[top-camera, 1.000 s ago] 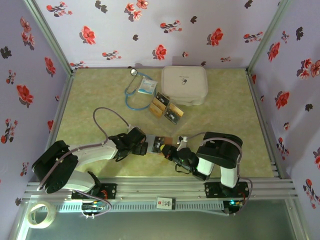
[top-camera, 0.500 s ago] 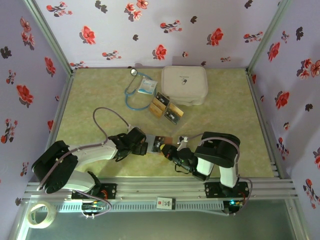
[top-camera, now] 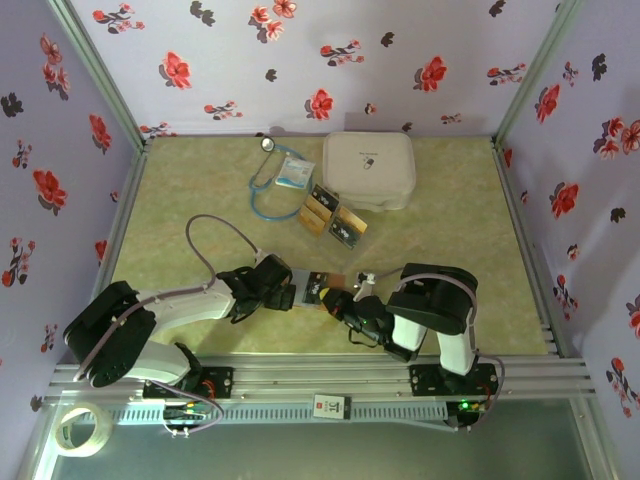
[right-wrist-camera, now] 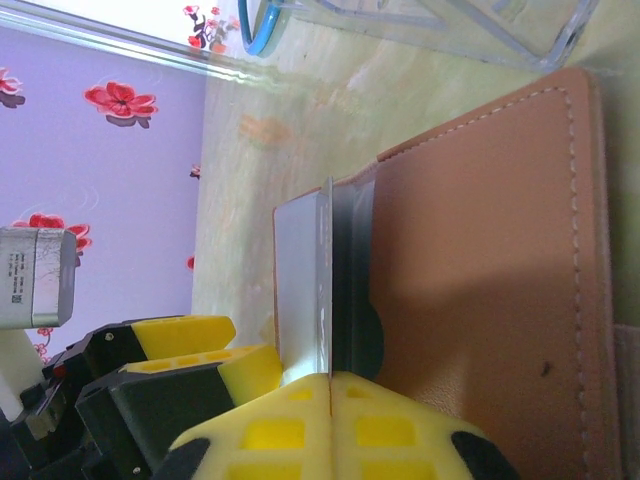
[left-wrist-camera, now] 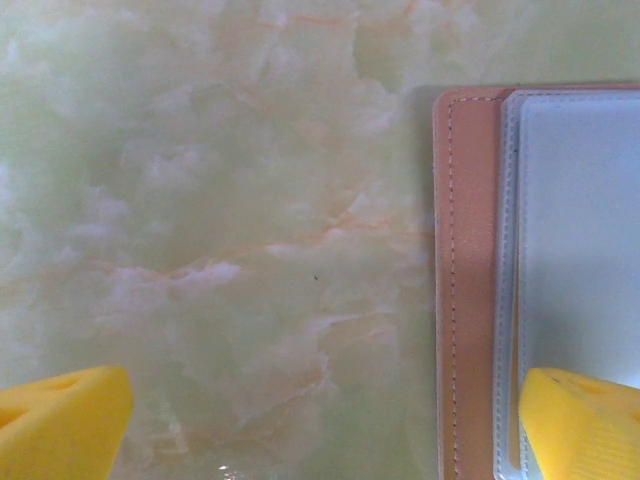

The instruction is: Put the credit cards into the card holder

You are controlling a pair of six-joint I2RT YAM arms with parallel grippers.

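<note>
The pinkish-brown card holder (top-camera: 322, 284) lies open on the table between the two arms. My left gripper (top-camera: 292, 290) is open at its left edge, and one fingertip (left-wrist-camera: 585, 425) rests on a greyish clear pocket of the card holder (left-wrist-camera: 470, 250). My right gripper (right-wrist-camera: 328, 390) has its fingers pressed together on a thin credit card (right-wrist-camera: 328, 280), seen edge-on and standing in the pockets against the brown flap (right-wrist-camera: 480, 270). A black card sits just behind it. More credit cards (top-camera: 335, 215), black and gold, lie in a clear tray farther back.
A large white rounded case (top-camera: 368, 168) stands at the back. A blue stethoscope (top-camera: 265, 185) and a white-blue packet (top-camera: 295, 172) lie to its left. A tape roll (top-camera: 80, 430) sits beyond the near rail. Flowered walls close in three sides.
The right arm's elbow has drifted slightly left. Both grippers stay at the card holder, with no visible change in their hold.
</note>
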